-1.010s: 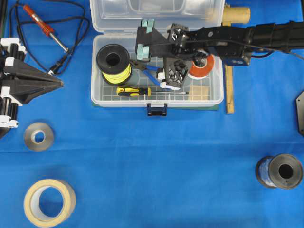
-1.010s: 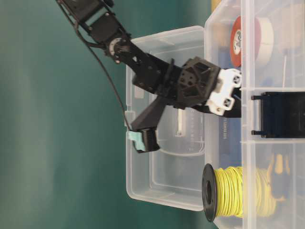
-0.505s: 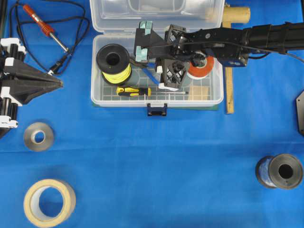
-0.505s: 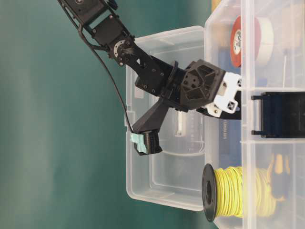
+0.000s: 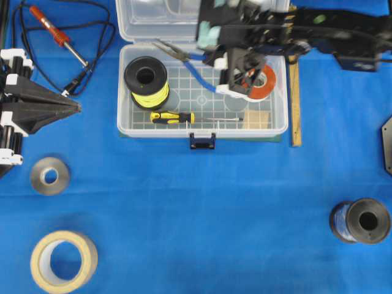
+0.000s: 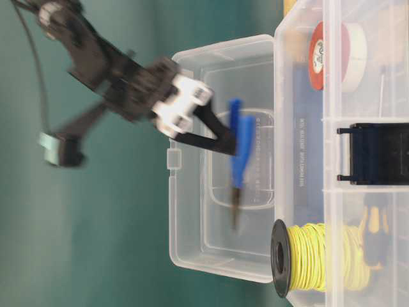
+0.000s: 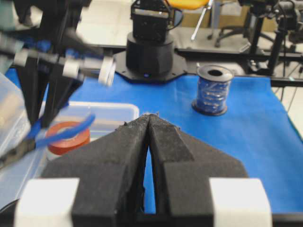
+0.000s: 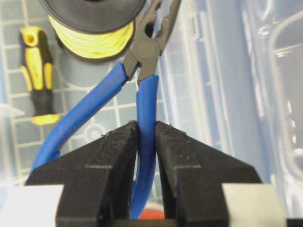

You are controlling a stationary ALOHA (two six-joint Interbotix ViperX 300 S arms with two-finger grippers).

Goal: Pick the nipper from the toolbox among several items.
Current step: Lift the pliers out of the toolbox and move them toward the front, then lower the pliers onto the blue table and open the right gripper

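Note:
The nipper (image 5: 184, 56), with blue handles and dark pointed jaws, hangs in the air over the back of the open clear toolbox (image 5: 202, 131). My right gripper (image 5: 208, 59) is shut on one blue handle. In the right wrist view the pads (image 8: 120, 142) pinch that handle (image 8: 147, 109) and the other handle splays left. The table-level view shows the nipper (image 6: 239, 153) lifted in front of the lid, jaws down. My left gripper (image 5: 75, 108) is shut and empty at the table's left edge; its closed tips show in the left wrist view (image 7: 149, 119).
In the box lie a yellow wire spool (image 5: 147, 79), a yellow-and-black screwdriver (image 5: 174, 117), orange tape (image 5: 260, 82) and a wood block (image 5: 257, 119). Around it lie a soldering iron (image 5: 55, 30), two tape rolls (image 5: 64, 260) (image 5: 50, 176), a dark spool (image 5: 361, 220) and a wooden stick (image 5: 296, 98).
My right gripper has risen, lifting the nipper off the toolbox floor. The left arm has not moved.

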